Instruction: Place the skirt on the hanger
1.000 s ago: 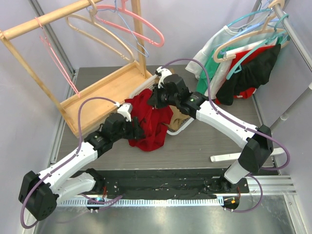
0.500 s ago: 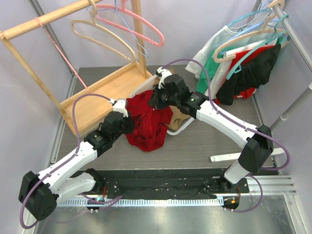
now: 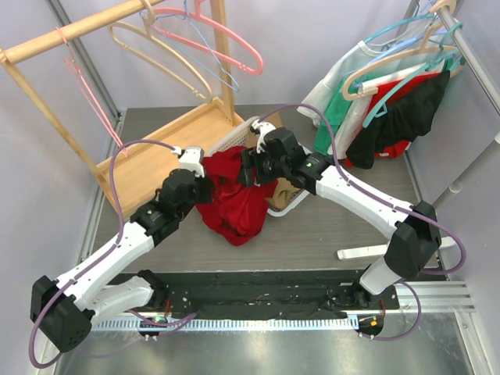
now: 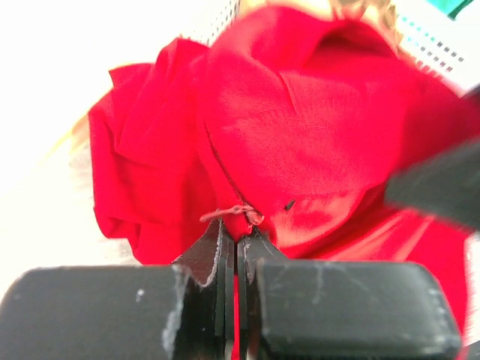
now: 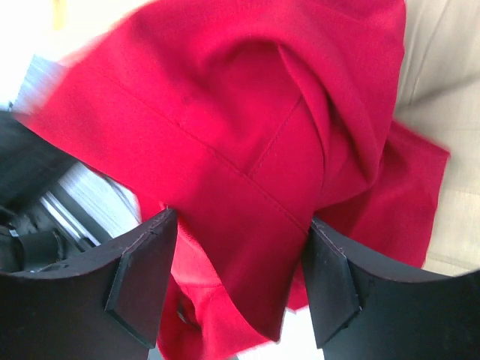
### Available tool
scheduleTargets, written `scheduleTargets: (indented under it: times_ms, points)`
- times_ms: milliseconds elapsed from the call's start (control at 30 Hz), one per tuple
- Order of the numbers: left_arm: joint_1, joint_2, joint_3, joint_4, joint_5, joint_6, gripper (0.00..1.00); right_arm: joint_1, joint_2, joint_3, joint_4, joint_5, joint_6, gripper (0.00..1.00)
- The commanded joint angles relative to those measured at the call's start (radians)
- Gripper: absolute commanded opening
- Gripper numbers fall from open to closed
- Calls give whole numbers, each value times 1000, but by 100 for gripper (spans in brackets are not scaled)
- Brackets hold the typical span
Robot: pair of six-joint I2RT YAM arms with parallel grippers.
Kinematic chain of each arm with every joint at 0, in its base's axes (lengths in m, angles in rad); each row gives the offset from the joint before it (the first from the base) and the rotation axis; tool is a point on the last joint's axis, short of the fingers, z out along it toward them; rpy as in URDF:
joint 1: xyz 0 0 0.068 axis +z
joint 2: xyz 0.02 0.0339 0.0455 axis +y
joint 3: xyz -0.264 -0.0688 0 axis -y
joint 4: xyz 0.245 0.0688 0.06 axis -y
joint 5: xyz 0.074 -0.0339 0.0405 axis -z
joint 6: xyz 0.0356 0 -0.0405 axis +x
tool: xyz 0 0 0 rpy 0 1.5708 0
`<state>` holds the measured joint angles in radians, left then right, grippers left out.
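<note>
Quick status from my end. The left gripper (image 4: 234,241) is pinched fully closed, and a fold of the red skirt (image 4: 315,135) is caught right at its fingertips, with a little loop of red thread just past the tips. Red cloth also shows low in the slit between the two fingers, so I'm calling that a real grip on the fabric. The rest of the skirt balloons out beyond and above those jaws, bunched into a few deep folds.

The right gripper (image 5: 240,274) is the opposite: jaws spread wide, the black pads (image 5: 142,277) well apart. The skirt fills the gap between them and spills past the tips, with a seam running diagonally across the cloth. I can't see either pad pressing into it, so the jaws are standing around the fabric, not clamped on it.

On the overhead camera the two sets of jaws face each other with the skirt bundled between them. The left jaws are at one edge and the right jaws at the opposite upper edge. I can't tell whether the bundle's lower end rests on the table (image 3: 336,234).

A white mesh basket (image 3: 287,205) sits just behind the right jaws, under that wrist. The wooden rack (image 3: 156,148) and its pink hanger (image 3: 226,43) are well beyond the left jaws, apart from the skirt.
</note>
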<state>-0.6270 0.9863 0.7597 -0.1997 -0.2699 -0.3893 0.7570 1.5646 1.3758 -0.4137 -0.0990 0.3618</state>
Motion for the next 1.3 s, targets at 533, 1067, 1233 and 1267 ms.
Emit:
scheduleTargets:
  times_ms: [533, 1067, 1233, 1267]
  points:
    - [0, 12, 303, -184, -106, -14, 0, 93, -249, -320, -25, -154, -3, 69]
    - [1, -69, 365, -342, -163, -43, 0, 145, -176, -282, 86, 90, 60, 1]
    - [0, -136, 484, -489, -221, -42, 0, 137, -216, -8, -87, 228, -49, 1]
    - [0, -146, 504, -530, -232, -34, 0, 133, -215, 32, -106, 234, -61, 1]
